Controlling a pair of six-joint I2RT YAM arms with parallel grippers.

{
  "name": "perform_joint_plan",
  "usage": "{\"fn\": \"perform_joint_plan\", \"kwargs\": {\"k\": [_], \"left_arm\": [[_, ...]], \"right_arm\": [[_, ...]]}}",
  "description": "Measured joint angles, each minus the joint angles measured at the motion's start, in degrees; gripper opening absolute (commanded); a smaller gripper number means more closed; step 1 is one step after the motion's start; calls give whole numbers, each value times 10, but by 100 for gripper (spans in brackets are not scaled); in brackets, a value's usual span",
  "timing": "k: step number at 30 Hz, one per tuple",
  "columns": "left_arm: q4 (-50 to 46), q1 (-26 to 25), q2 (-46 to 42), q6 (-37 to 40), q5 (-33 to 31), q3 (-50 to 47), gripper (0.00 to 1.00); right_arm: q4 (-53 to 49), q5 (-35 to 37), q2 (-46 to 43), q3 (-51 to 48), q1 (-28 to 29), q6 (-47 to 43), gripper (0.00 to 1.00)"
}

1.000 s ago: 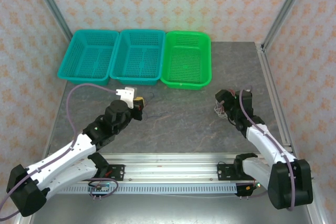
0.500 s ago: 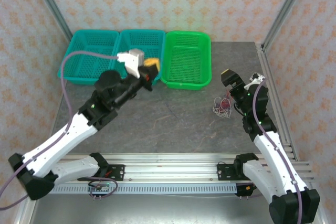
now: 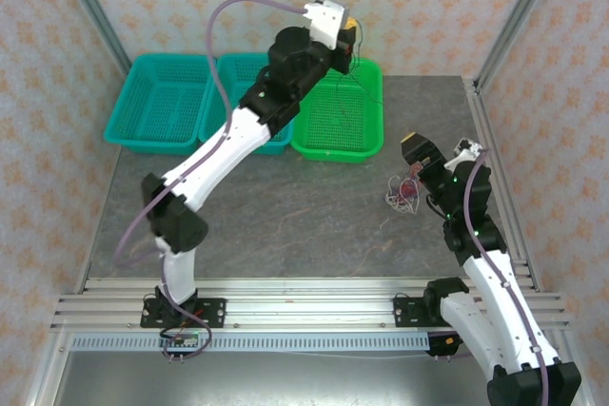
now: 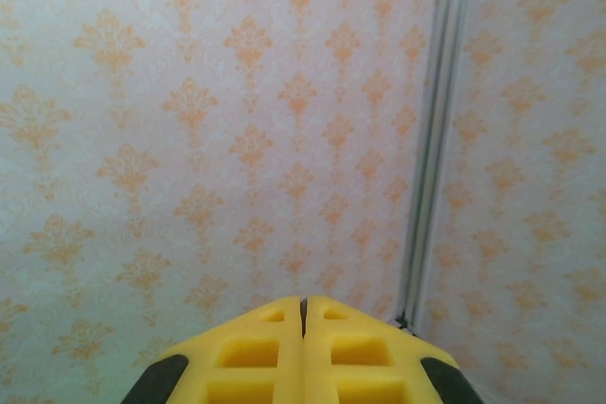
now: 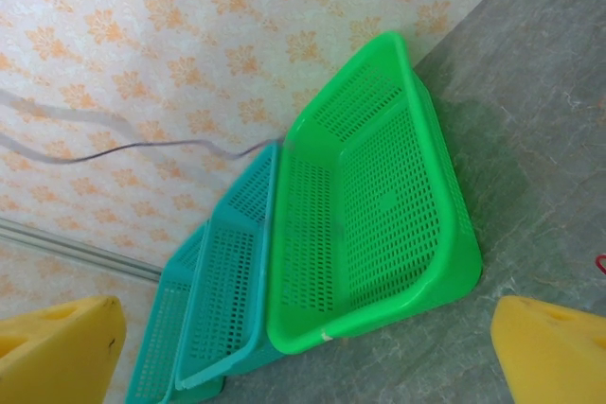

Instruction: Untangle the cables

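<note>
Left gripper (image 4: 303,317), upper centre above the green basket (image 3: 324,145), fingers pressed together — a thin dark strand seemingly dangling beneath. Right gripper (image 5: 308,328) gapes wide, empty — the cables (image 3: 404,192) knotted centre-right, just beside it.

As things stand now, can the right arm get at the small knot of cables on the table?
Probably yes. The right gripper is open, close beside the cables, which lie on the bare table, and nothing stands between them.
</note>
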Motion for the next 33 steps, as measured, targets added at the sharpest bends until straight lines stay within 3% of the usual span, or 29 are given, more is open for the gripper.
{"fn": "perform_joint_plan", "kwargs": {"k": [5, 7, 9, 11, 12, 16, 20, 28, 31, 33], "left_arm": [[-29, 10, 108, -2, -11, 58, 0], [-40, 11, 135, -9, -18, 57, 16], [-50, 14, 152, -17, -28, 41, 50], [-63, 15, 162, -23, -37, 26, 71], [-64, 15, 162, -26, -39, 16, 78], [-59, 17, 139, -42, -41, -47, 87], [-48, 18, 49, -61, -37, -145, 90], [45, 12, -291, -122, 28, -382, 99], [45, -21, -402, -119, 38, -469, 100], [35, -55, -460, -113, 39, -534, 100]], "right_arm": [[-16, 0, -2, -7, 0, 0, 99], [-19, 0, -2, -10, 0, 0, 99], [-23, 2, -2, -13, 0, 0, 99], [-27, 4, -2, -14, 0, 0, 99], [-29, 5, -2, -14, 0, 0, 99], [-48, 18, 14, -14, 0, 0, 100], [-102, 40, 62, 4, 0, -2, 100], [-176, 78, 175, 47, -1, -42, 100], [-184, 83, 236, 59, -1, -57, 100], [-185, 89, 278, 64, -1, -64, 93]]}}
